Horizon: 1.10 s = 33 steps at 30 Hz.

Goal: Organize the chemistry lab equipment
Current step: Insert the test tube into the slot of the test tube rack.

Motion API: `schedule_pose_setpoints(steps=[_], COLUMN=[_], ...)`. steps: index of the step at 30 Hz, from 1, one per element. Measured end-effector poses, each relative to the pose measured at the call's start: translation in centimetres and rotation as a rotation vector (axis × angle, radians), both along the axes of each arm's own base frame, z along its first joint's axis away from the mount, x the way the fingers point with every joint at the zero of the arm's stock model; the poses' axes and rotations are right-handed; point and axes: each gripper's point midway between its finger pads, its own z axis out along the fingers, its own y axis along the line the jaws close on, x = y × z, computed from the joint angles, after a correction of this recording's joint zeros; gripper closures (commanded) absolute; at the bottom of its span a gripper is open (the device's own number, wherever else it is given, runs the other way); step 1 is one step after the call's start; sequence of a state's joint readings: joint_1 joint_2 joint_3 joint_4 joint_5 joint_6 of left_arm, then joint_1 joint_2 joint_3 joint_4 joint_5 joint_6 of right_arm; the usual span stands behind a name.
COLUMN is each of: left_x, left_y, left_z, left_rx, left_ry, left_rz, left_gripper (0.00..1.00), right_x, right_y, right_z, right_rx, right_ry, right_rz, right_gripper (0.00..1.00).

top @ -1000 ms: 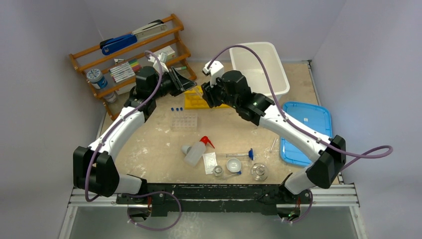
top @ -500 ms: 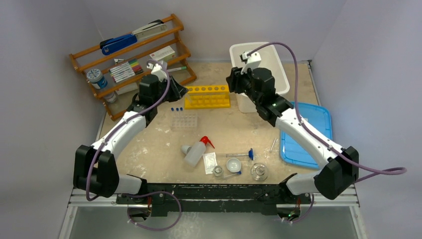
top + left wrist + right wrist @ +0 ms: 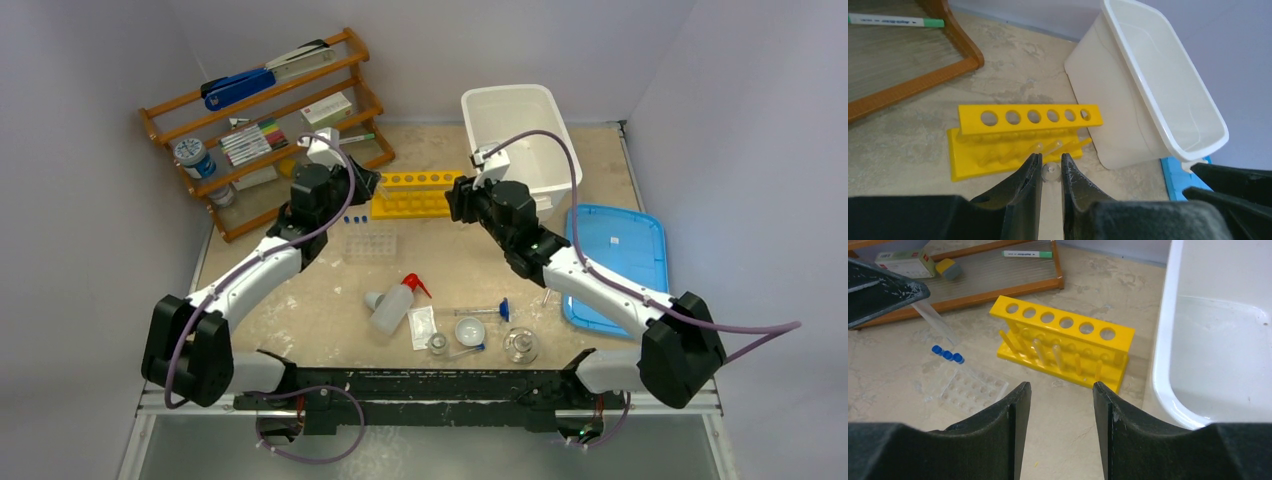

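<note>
Just left of the yellow six-hole rack (image 3: 415,195), in my overhead view, the left gripper (image 3: 1050,162) is closed on a thin clear tube (image 3: 936,320). Through the left wrist camera I see the round glass end of this tube pinched between the two black fingers, pointing toward the rack. Through the right wrist camera the same tube sticks out of those fingers at a slant, apart from the rack.

At the right end of the rack hangs the right gripper (image 3: 1060,390). Its two black jaws stand partly open and hold nothing.

The rack itself is glossy yellow plastic and stands upright. It has six round holes in one row along the top plate and short pegs on the base.

Behind the rack's right end stands a white plastic bin (image 3: 510,110), smooth and rectangular with rounded corners.

In front of the rack's left end lies the clear tube tray (image 3: 370,243), flat, with rows of small round wells. Three blue-capped tubes (image 3: 352,218) sit in a row at the tray's edge on the rack side.

Well in front of the rack, on the rough beige table (image 3: 320,290), the white squeeze bottle (image 3: 392,308) with its red nozzle lies on its side. Near it are small round glass flasks (image 3: 520,345) and a shallow dish (image 3: 470,330).
</note>
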<state>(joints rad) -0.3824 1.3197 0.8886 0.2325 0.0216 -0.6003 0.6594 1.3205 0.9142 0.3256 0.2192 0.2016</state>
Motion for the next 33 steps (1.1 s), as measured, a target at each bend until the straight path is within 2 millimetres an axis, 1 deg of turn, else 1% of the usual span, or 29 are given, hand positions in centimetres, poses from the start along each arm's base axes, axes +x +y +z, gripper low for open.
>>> schedule_pose_setpoints(steps=[5, 10, 12, 16, 19, 22, 24, 26, 29, 33], left_x=[1.7, 2.8, 3.3, 4.6, 5.2, 5.5, 5.7, 5.9, 6.1, 6.7], left_y=[0.3, -0.6, -1.0, -1.7, -1.9, -1.9, -1.8, -1.8, -1.7, -1.9], left_z=[-1.1, -2.7, -3.1, -3.8, -5.2, -6.3, -6.9, -7.2, -7.1, -6.6], left_rx=[0.035, 0.124, 0.159, 0.215, 0.258, 0.29, 0.307, 0.322, 0.33, 0.335], left_ry=[-0.05, -0.083, -0.097, -0.124, -0.125, -0.119, -0.116, -0.118, -0.129, -0.15], left_rz=[0.061, 0.066, 0.064, 0.066, 0.068, 0.068, 0.068, 0.069, 0.074, 0.078], left_gripper=[0.95, 0.93, 0.93, 0.93, 0.92, 0.92, 0.92, 0.92, 0.92, 0.92], right_x=[-0.2, -0.9, -1.1, -1.1, -1.1, -1.1, -1.2, -1.4, -1.7, -1.8], right_y=[-0.1, -0.3, -0.3, -0.2, 0.0, 0.2, 0.3, 0.2, 0.0, -0.1], right_z=[-1.2, -3.5, -4.1, -4.2, -4.0, -4.4, -5.1, -6.0, -6.9, -7.2], right_rx=[0.012, 0.013, 0.008, 0.009, 0.008, 0.003, -0.005, -0.015, -0.028, -0.032], right_ry=[0.003, 0.029, 0.039, 0.033, 0.018, 0.019, 0.028, 0.042, 0.059, 0.064], right_rz=[0.0, 0.005, 0.012, 0.023, 0.033, 0.047, 0.053, 0.056, 0.056, 0.056], right_gripper=[0.48, 0.48, 0.48, 0.48, 0.48, 0.48, 0.48, 0.48, 0.48, 0.48])
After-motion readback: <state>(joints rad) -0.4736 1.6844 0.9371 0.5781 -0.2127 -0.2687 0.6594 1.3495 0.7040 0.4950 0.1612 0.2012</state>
